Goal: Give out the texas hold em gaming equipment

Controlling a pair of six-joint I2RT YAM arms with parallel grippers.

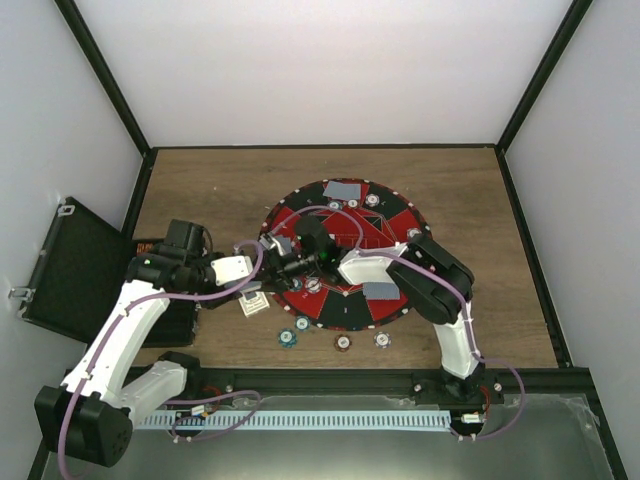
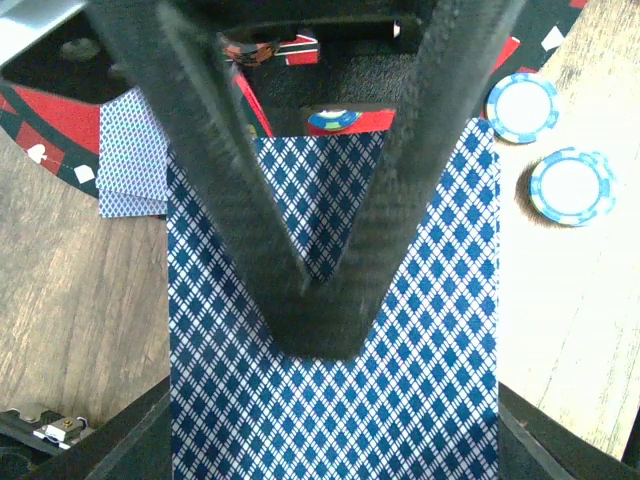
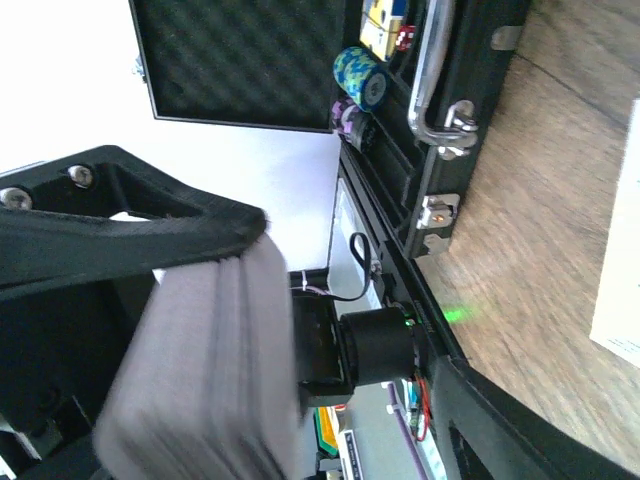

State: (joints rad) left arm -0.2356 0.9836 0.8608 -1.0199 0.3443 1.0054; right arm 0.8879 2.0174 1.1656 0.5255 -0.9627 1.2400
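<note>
Left claw [image 2: 320, 335]: my fingers are gripping the edges of a blue diamond-backed card [image 2: 420, 400], held at the left edge of the round poker mat [image 2: 45, 120]. Two blue-and-white chips [image 2: 522, 108] lie on the table [image 2: 80, 300] just off the mat. Right claw [image 3: 220, 340]: a grey, blurred card stack [image 3: 190, 400] sits between my fingers. I cannot tell whether it is clamped.

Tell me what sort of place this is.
Probably a lab robot cell, not a card room: white panel walls boxed by a black frame enclose a wooden table with a poker mat.
</note>
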